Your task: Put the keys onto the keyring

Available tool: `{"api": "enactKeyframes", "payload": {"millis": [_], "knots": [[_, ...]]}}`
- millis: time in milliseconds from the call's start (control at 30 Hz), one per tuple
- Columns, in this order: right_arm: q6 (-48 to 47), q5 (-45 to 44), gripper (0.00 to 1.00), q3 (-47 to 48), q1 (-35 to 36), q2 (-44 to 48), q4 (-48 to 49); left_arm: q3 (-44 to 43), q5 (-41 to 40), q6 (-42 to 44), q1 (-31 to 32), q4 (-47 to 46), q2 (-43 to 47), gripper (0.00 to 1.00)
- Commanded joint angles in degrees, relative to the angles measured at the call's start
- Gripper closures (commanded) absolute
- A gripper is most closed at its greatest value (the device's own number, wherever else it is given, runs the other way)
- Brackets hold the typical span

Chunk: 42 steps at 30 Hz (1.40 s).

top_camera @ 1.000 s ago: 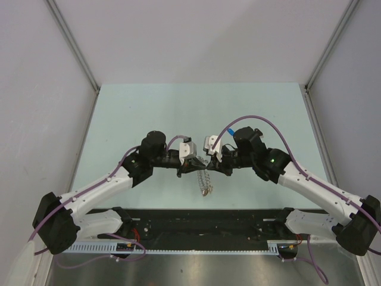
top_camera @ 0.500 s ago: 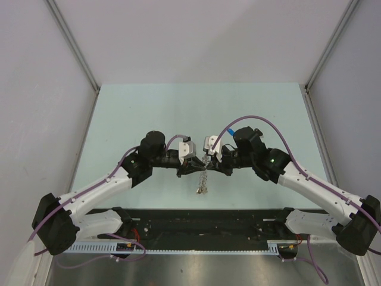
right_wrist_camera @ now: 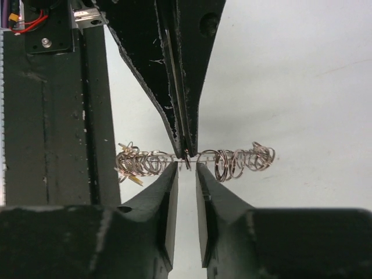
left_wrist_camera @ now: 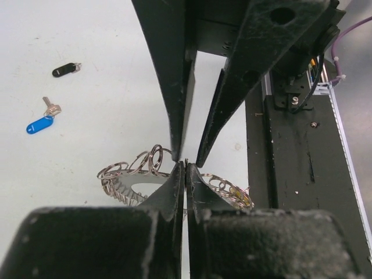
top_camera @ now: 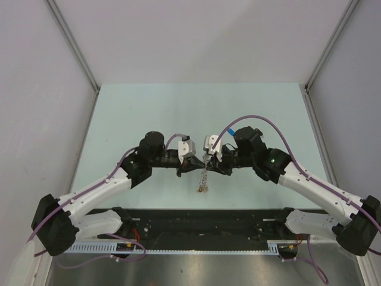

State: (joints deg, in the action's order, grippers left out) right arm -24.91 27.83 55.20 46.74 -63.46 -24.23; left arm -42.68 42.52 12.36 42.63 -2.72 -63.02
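Here's the left gripper, clamped right down, with its tips pressed together on a thin strand of the keyring and no daylight between them. Meeting it nose to nose is the right gripper, parted only narrowly, with a slim gap showing. One finger sits on either side of the left's pinch point. Whether they touch the wire, I cannot tell.

Out from the pinch, the keyring's coiled loops bunch up on both sides of the tips. One cluster lies toward the black rail behind the grippers, and the other runs out over the pale table. From above, the ring trails from the meeting tips back toward the arm bases.

Tucked under the rail-side cluster there's a sliver of yellow that looks like the yellow key. It is too small to say whether it is threaded on.

Further out, well clear of both grippers and the ring, two keys lie flat on the table, ahead and to the left in the left wrist view. The blue key comes first, with its silver blade pointing away. Beyond it is the black key.
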Motion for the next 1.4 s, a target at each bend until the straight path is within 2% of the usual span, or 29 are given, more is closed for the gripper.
{"api": "enactKeyframes", "payload": {"millis": [0, 67, 167, 300, 467, 600, 800, 1033, 1267, 1367], "knots": [[1.61, 0.82, 0.72, 1.58, -0.33, 3.42, 4.36, 1.80, -2.61, -4.96, 0.35, -7.38, 4.13, 1.00], [3.72, -0.14, 0.66, 1.58, -0.33, 4.74, 5.85, 3.65, -5.06, -6.81, 0.35, -10.80, 6.41, 1.00], [8.28, -3.48, 0.62, 1.49, -0.34, 7.73, 7.26, 6.63, -8.76, -10.24, 0.26, -16.42, 8.88, 1.00], [14.96, -10.33, 0.62, 0.79, -0.51, 10.11, 8.76, 10.59, -9.39, -17.35, 0.26, -25.21, 12.21, 1.00], [24.18, -17.37, 0.62, -3.77, 0.71, 12.48, 14.11, 13.84, -11.06, -20.88, 0.26, -34.01, 15.21, 1.00], [27.71, -20.08, 0.62, -6.07, 3.34, 12.75, 17.45, 16.30, -12.11, -23.34, 0.26, -40.59, 17.14, 0.99], [31.31, -22.73, 0.62, -7.91, 10.46, 11.78, 22.01, 18.15, -12.20, -24.66, 0.26, -45.43, 17.59, 0.99], [33.34, -23.52, 0.61, -8.53, 14.51, 10.37, 26.25, 19.47, -12.29, -25.45, 0.26, -48.96, 16.71, 1.00], [32.82, -27.83, 0.59, -9.67, 13.91, 14.85, 25.03, 22.02, -12.20, -28.44, 0.17, -53.78, 17.32, 1.00], [31.68, -26.96, 0.60, -9.85, 12.51, 17.66, 22.32, 23.34, -12.55, -29.67, 0.26, -55.46, 17.41, 1.00]]}}
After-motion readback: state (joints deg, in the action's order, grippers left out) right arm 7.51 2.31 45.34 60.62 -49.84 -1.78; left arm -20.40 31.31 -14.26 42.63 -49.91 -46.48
